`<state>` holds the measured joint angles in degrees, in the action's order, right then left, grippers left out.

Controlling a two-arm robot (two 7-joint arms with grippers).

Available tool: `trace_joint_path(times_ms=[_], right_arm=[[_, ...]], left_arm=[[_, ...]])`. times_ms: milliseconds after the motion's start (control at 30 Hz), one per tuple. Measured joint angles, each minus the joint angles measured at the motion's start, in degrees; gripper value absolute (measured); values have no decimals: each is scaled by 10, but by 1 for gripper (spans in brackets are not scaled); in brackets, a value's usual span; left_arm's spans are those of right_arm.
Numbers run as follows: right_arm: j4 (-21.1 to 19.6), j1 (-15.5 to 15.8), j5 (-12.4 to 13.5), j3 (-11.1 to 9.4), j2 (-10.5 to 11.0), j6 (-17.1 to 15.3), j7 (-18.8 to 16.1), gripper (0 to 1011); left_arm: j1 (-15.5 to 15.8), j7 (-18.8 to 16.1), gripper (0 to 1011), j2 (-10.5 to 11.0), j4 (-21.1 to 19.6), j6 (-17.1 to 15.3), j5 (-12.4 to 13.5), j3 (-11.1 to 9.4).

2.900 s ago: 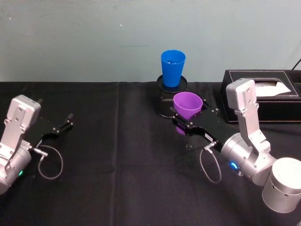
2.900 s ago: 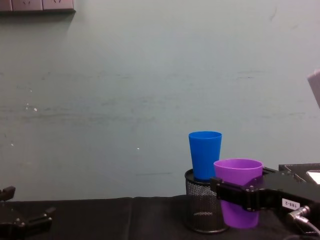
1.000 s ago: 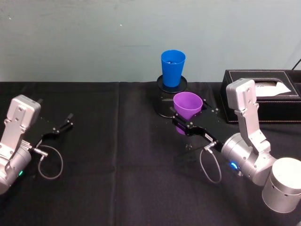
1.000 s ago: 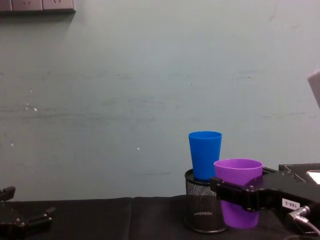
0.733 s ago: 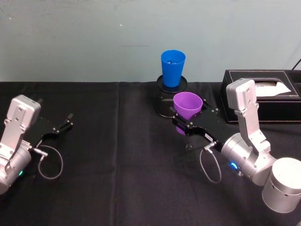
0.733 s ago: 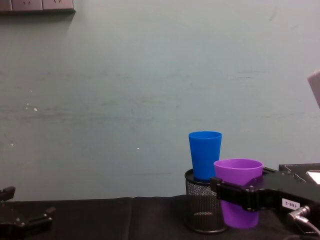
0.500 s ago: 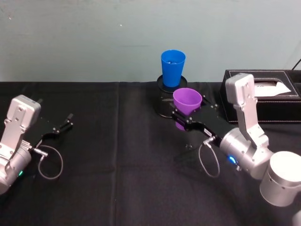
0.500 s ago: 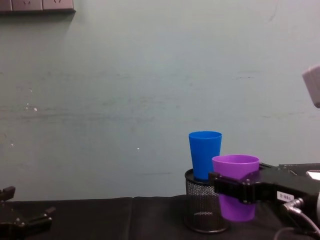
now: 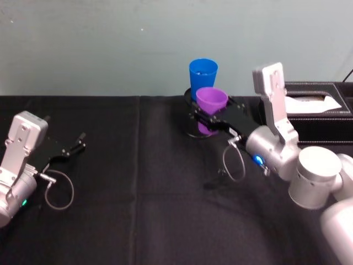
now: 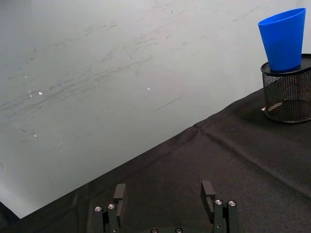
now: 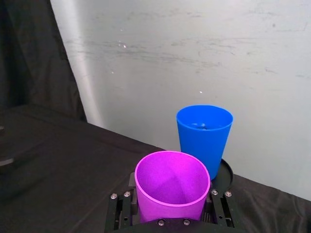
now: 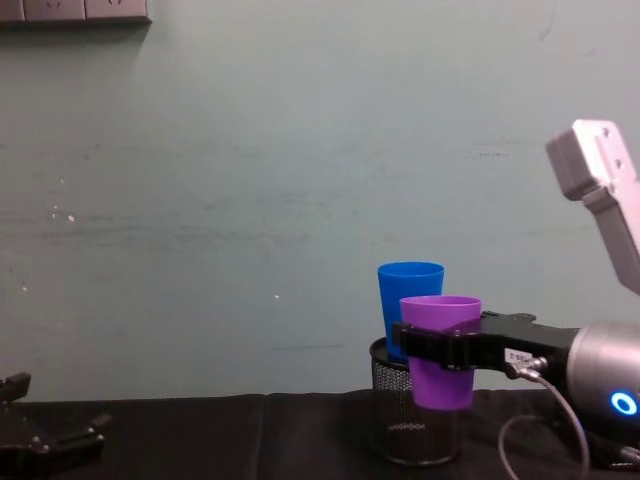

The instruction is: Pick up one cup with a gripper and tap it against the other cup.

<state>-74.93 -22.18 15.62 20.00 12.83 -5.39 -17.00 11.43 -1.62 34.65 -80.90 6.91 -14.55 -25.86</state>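
Observation:
The purple cup (image 9: 212, 100) hangs upright above the table, and my right gripper (image 9: 209, 119) is shut on its wall. It sits just in front of the blue cup (image 9: 202, 76), which stands on a black mesh holder (image 9: 189, 101). From the chest, the purple cup (image 12: 440, 387) overlaps the blue cup (image 12: 408, 288), with the right gripper (image 12: 441, 346) clamped around its middle. In the right wrist view the purple cup (image 11: 171, 187) is close to the blue cup (image 11: 204, 133); I cannot tell if they touch. My left gripper (image 10: 163, 194) rests open at the far left (image 9: 74, 148).
A black tissue box (image 9: 317, 105) stands at the back right, behind the right arm. The mesh holder (image 12: 393, 432) is near the table's back edge against a pale wall. A loose cable loop (image 9: 58, 193) lies by the left arm.
The right arm has lifted the purple cup and carried it forward and left, up to the blue cup. The left arm has not moved.

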Motion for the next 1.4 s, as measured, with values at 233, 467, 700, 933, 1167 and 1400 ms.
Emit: trace_joint_path(times_ms=[233, 467, 700, 933, 1167, 1400], right_arm=[[62, -44, -8, 0, -20, 3, -2, 733], [99, -71, -15, -2, -31, 8, -4, 733], [113, -81, -18, -5, -38, 12, -6, 733], [114, -81, -19, -6, -39, 13, -7, 732], [114, -81, -19, -5, -39, 13, -7, 733], [114, -82, -19, -5, -38, 12, -7, 733]], left_arm=[[0, 0, 1000, 0, 0, 0, 0, 0], [0, 0, 1000, 0, 0, 0, 0, 0], [0, 0, 1000, 0, 0, 0, 0, 0], [0, 0, 1000, 0, 0, 0, 0, 0], [0, 0, 1000, 0, 0, 0, 0, 0], [0, 0, 1000, 0, 0, 0, 0, 0]])
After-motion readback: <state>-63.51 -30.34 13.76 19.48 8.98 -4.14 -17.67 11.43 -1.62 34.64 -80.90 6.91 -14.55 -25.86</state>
